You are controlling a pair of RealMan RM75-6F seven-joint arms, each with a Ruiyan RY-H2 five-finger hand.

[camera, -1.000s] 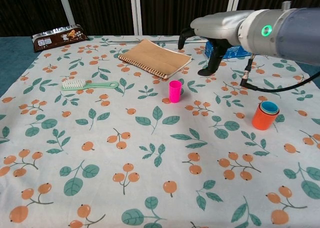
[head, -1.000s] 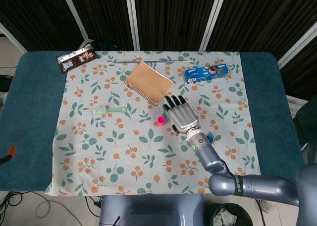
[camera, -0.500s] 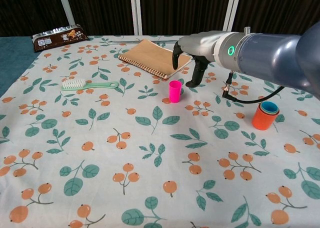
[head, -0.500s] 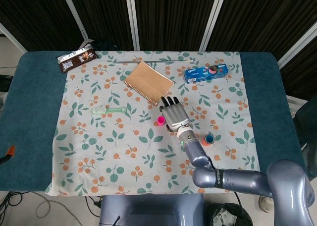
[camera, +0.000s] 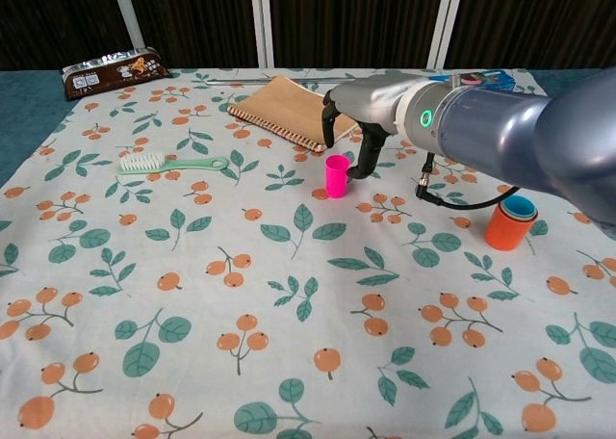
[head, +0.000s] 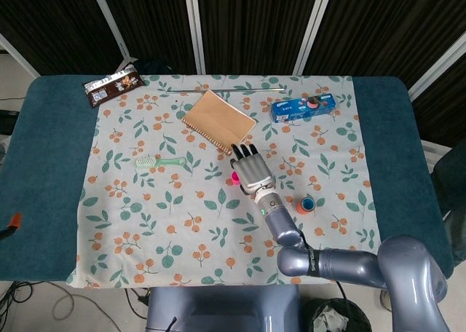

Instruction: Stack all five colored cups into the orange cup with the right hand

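A pink cup point(camera: 336, 175) stands upright on the floral cloth, partly hidden under my right hand in the head view point(head: 234, 177). My right hand point(camera: 349, 136) point(head: 250, 169) hovers just behind and above it, fingers apart and pointing mostly forward, one fingertip close beside the cup's right rim, holding nothing. The orange cup point(camera: 508, 223) point(head: 305, 205) stands to the right with a blue cup nested inside it. My left hand is out of both views.
A brown spiral notebook point(camera: 296, 112) lies just behind the hand. A green brush point(camera: 168, 164) lies at the left, a chocolate bar wrapper point(camera: 114, 70) at the far left corner, a blue box point(head: 303, 108) and a thin metal rod point(head: 226, 89) at the back.
My right hand has moved left and down from near the blue box to just above the pink cup. The cups have not moved.
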